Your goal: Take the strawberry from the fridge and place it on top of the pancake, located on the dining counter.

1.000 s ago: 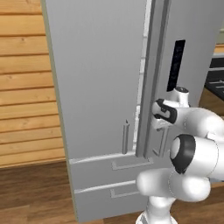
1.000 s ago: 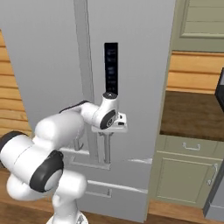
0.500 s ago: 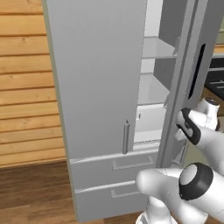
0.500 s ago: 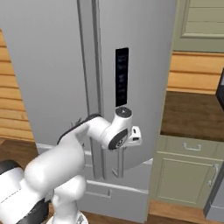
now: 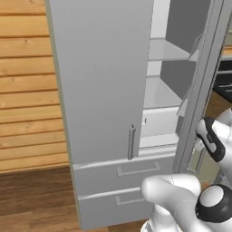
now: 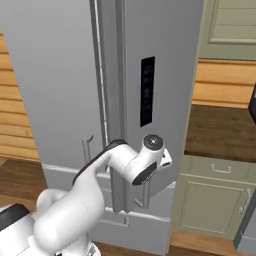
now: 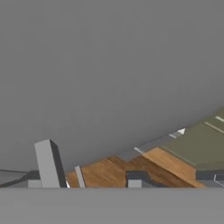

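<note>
The fridge (image 5: pixel 99 90) stands with its left door shut and its right door (image 6: pixel 160 75) swung partly out. Through the gap I see pale shelves (image 5: pixel 158 93) with nothing red on them; the strawberry is hidden. My gripper (image 6: pixel 167 159) is at the front face of the right door, just above its vertical bar handle (image 6: pixel 145 197). In the hand view that grey door face is close ahead, the handle (image 7: pixel 48 164) rises at the lower left, and the fingertips (image 7: pixel 138 178) stand apart, open, with nothing clamped. The pancake and the dining counter are out of view.
Two fridge drawers (image 5: pixel 136 170) sit below the doors. A wooden plank wall (image 5: pixel 27 90) is to the left, over a wooden floor (image 5: pixel 31 199). Olive-green cabinets (image 6: pixel 215 200) under a dark countertop (image 6: pixel 220 130) stand right of the open door.
The right fridge door has swung further out, showing more of the shelves. My hand went with it to the right, and the fingers have spread apart off the handle.
</note>
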